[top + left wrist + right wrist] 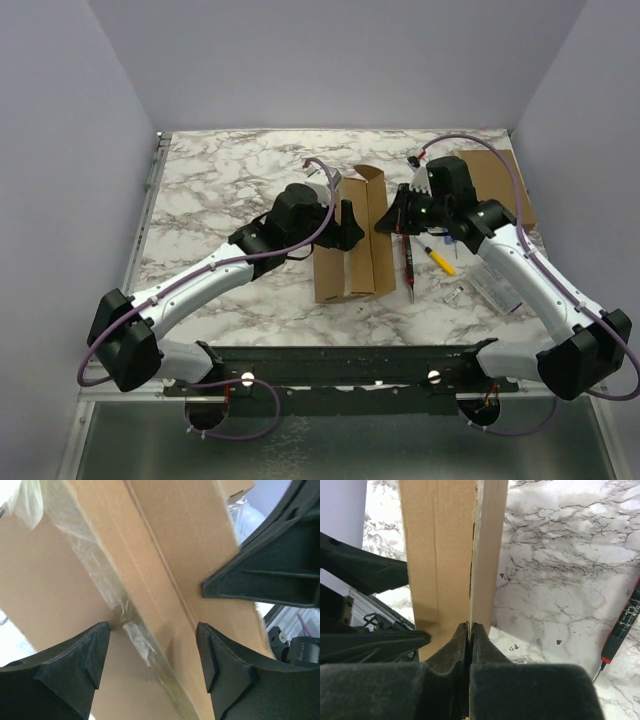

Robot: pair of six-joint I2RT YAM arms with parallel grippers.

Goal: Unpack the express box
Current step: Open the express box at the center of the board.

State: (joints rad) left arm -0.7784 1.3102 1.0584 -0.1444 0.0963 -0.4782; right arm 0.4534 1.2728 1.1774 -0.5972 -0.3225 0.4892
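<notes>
Box first: the express box (345, 270) lies lengthwise at the middle of the marble table (220, 180), between your two arms, with its long top flaps lifted. Your right gripper (470, 635) has its jaws pressed together on the edge of the right flap (487, 555), which stands upright, nearly on edge in the wrist view. Your left gripper (150, 665) is spread wide over the box's brown face, one finger to each side of a strip of clear tape (100, 575) that runs along the cardboard and looks wrinkled and partly peeled. You cannot tell from these views whether those fingers (75, 670) touch the board. From above, the left gripper (352, 228) sits at the box's middle and the right gripper (385, 225) just beside it on the flap. What is inside the box you cannot see; the flaps and grippers hide the opening. Outside it, right of the box, a red and black pen (408, 268) lies on the marble, with a yellow-handled tool (441, 261) and a clear plastic box (497, 288) near it, and a flat cardboard sheet (500, 180) behind the right arm.
</notes>
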